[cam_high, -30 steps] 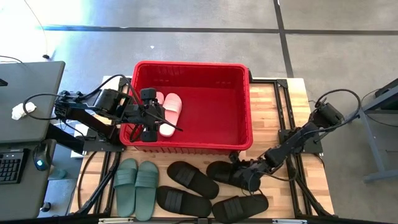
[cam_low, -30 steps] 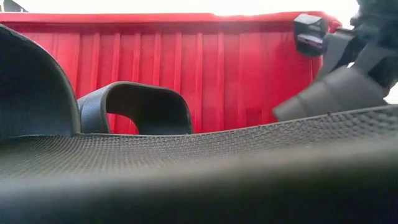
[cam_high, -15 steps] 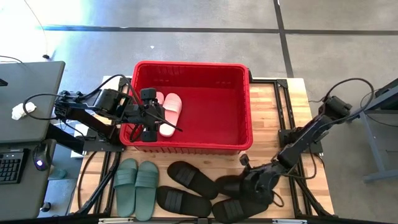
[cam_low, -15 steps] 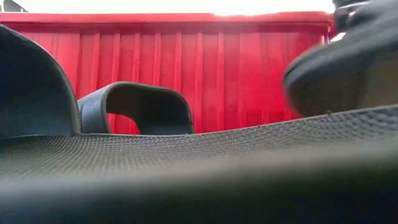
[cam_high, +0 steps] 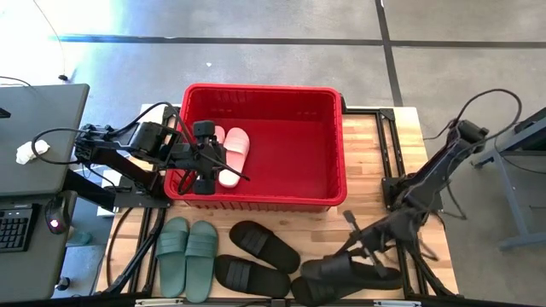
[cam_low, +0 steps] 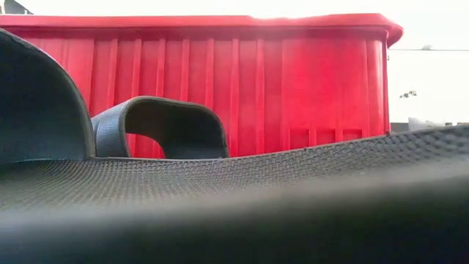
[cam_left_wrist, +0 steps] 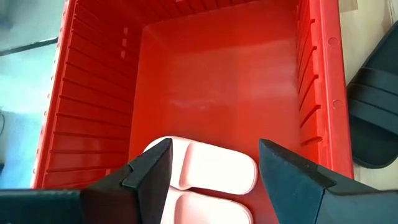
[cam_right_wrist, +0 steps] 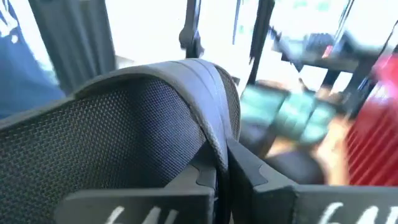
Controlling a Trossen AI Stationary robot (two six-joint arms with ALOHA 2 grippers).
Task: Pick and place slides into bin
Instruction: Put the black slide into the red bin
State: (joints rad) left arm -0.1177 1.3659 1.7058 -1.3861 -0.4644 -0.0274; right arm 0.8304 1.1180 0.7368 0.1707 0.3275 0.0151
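Note:
The red bin (cam_high: 264, 88) stands at the table's far middle with a pale pink pair of slides (cam_high: 229, 153) lying at its left end. My left gripper (cam_high: 205, 159) hangs open above that pair (cam_left_wrist: 211, 177), touching nothing. At the near right my right gripper (cam_high: 363, 246) is shut on a black slide (cam_high: 341, 269), held above another black slide (cam_high: 328, 290). Two more black slides (cam_high: 264, 246) (cam_high: 250, 275) and a sage green pair (cam_high: 188, 247) lie soles down along the near edge. My right gripper pinches the black slide's wide strap at its edge (cam_right_wrist: 210, 146) between its two fingers (cam_right_wrist: 249, 171). The fingers come nearly level, slanting from the table's far right. The slide is raised off the table and tilted, its textured footbed (cam_right_wrist: 93, 137) turned sideways.
The bin's middle and right floor (cam_left_wrist: 217, 81) is bare. In the low view a black slide's footbed (cam_low: 234, 191) fills the foreground, with a strap (cam_low: 161, 125) before the bin's near wall (cam_low: 293, 81). Cables and frame rails run along the right edge.
My right gripper has risen and drawn toward the table's near right corner, rolling its wrist. The black slide has come up off the table with it and tipped onto its side, leaving the low view.

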